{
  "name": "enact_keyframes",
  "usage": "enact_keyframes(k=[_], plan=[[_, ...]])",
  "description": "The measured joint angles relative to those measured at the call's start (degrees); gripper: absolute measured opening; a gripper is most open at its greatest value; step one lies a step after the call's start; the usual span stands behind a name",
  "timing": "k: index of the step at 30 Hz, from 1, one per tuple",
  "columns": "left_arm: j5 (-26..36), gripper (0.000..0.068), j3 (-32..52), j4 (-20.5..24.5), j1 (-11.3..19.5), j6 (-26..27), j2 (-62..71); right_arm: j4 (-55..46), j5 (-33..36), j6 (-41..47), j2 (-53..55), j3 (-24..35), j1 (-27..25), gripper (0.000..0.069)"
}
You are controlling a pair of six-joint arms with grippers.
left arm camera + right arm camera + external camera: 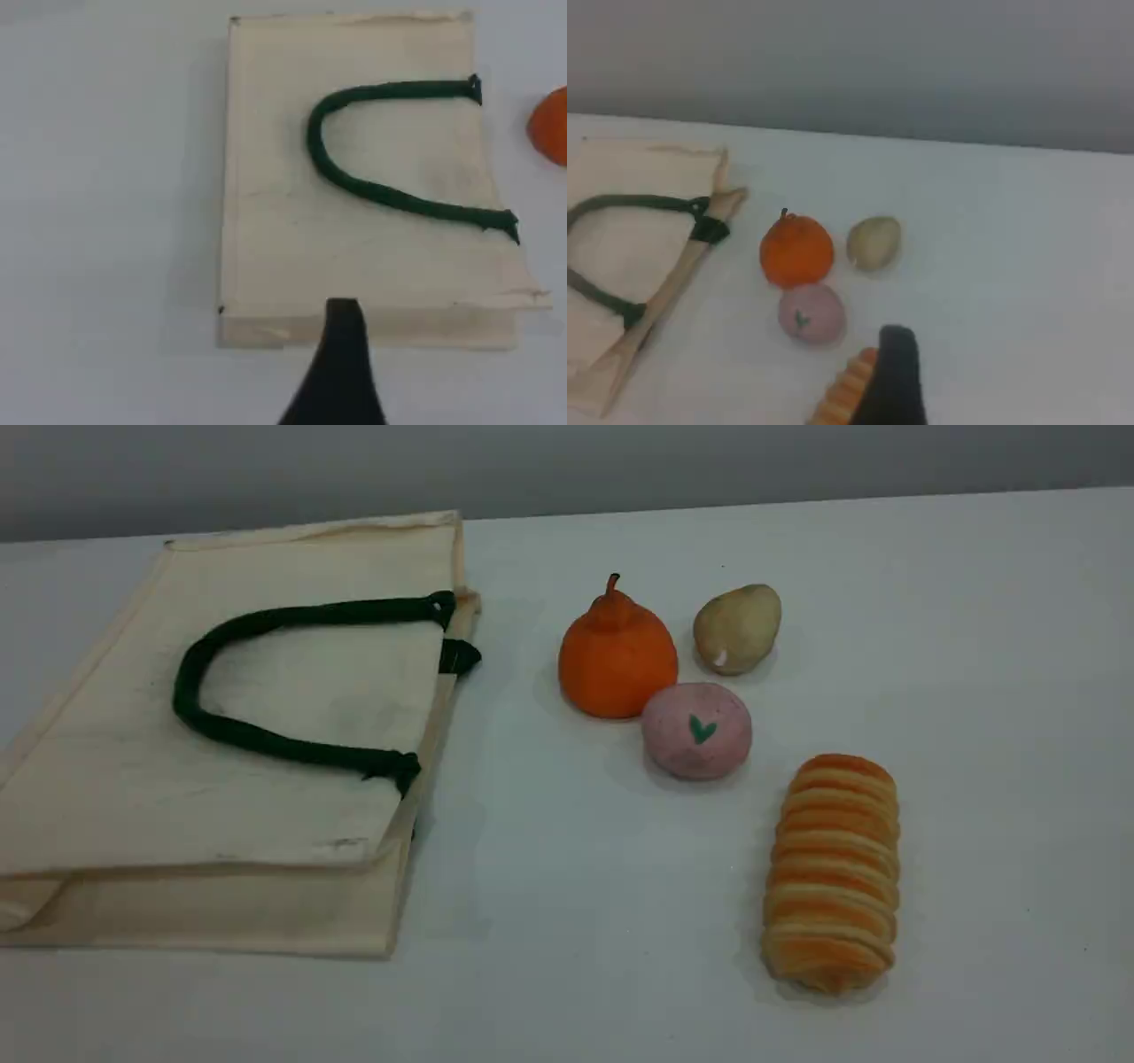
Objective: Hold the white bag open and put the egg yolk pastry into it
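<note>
White bag (115,779) lies flat at the left of the desk (974,691), closed. Its mouth edge faces right toward the food and runs far-to-near. One dark green handle (310,614) is folded back over the top panel, loop bulging left, both ends at the mouth edge. Of the second handle (461,657) only a green stub shows at the mouth; the rest is under the canvas. The bag's near-left corner is cut off by the scene view's left edge.

Left end effector (344,319) hangs above the bag's near edge without touching. One dark fingertip shows, jaws spread wide, nothing held.

Right of the bag, apart from it, the food sits in a cluster. The orange fruit (617,660) stands stem up and is clipped by the right edge in the left wrist view. The pink ball (697,731) sits just in front of it, touching or nearly so, with a green heart mark facing the camera.

Egg yolk pastry (737,629) sits on the desk, farthest of the cluster, just right of the orange fruit. It is slightly oval, long axis tilted up to the right, white spot low on its left.

Striped bread roll (833,872) is nearest, long axis far-to-near, and in the right wrist view it is half hidden by the fingertip.

Right end effector (897,341) is over the roll area, one blurred fingertip seen, jaws fully apart, carrying nothing.
</note>
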Motion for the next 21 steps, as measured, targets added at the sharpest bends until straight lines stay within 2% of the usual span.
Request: enact_keyframes(k=[8, 14, 18, 21], plan=[[0.3, 0.0560, -8.3, -0.5, 0.0, 0.0, 17.8, 2.5, -2.2, 0.0, 19.3, -8.1, 0.0, 0.0586], [0.1, 0.0560, -13.9, -0.5, 0.0, 0.0, 29.4, 2.4, -8.3, -0.3, 26.8, -8.3, 0.0, 0.0586], [-1.4, 0.0560, -14.1, -0.2, 0.0, 0.0, 35.5, 3.7, -13.3, -0.3, 28.2, -8.3, 0.0, 0.0586], [-3.9, 0.0560, -14.1, -0.1, 0.0, 0.0, 39.0, 5.4, -14.4, -0.9, 30.1, -8.4, 0.0, 0.0586]])
